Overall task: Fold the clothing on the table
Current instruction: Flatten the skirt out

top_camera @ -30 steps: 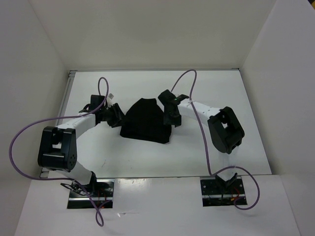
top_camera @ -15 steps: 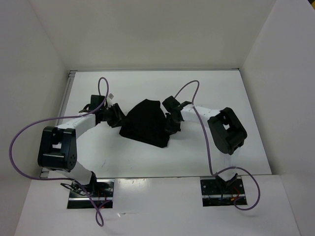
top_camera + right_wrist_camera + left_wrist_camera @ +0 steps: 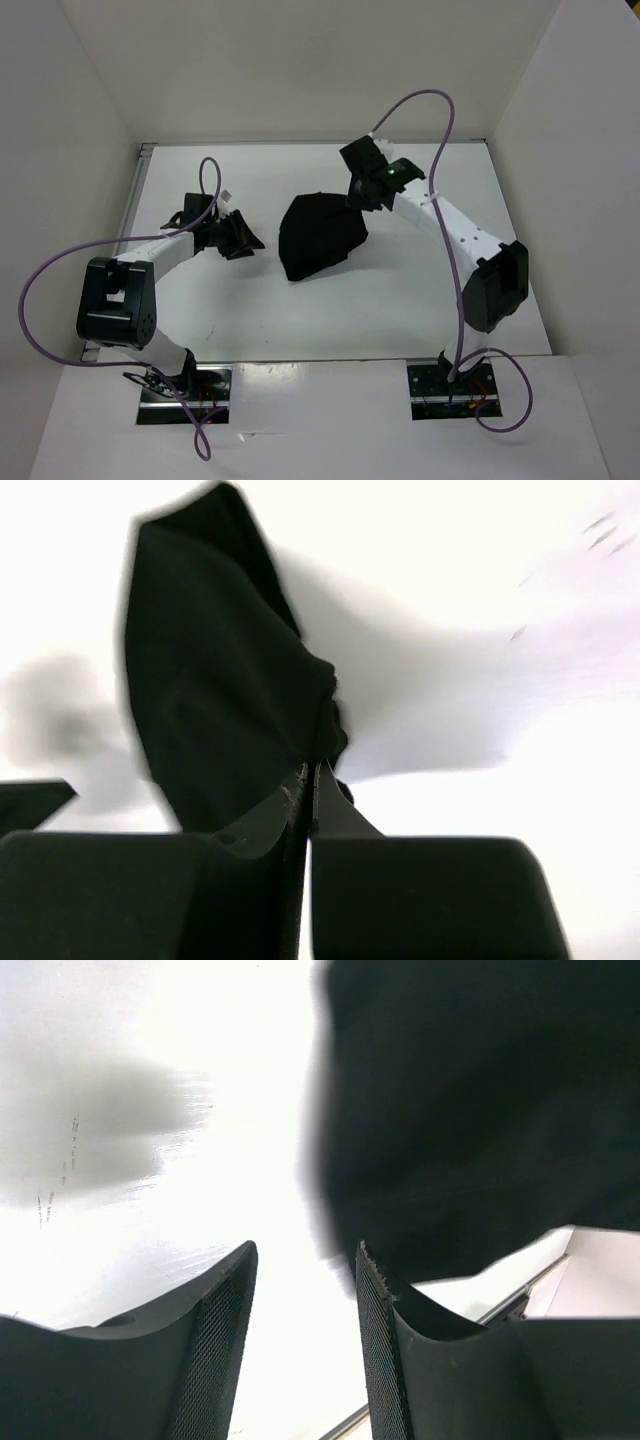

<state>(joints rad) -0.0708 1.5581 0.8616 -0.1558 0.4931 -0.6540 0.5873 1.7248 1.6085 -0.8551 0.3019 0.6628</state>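
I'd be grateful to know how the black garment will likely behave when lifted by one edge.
The clothing is probably floppy: it drapes in folds from the shut right gripper. It seems light, since that thin pinch carries it. Dragged over the table, it would likely bunch rather than slide flat.

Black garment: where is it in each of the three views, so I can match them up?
Top external: the clothing sits mid-table, its far right corner pinched by the right hand.
Left wrist: it fills the upper right, beyond the open left hand.
Right wrist: it is left of centre, running down into the shut right hand.
Shared landmark: the white table around it.
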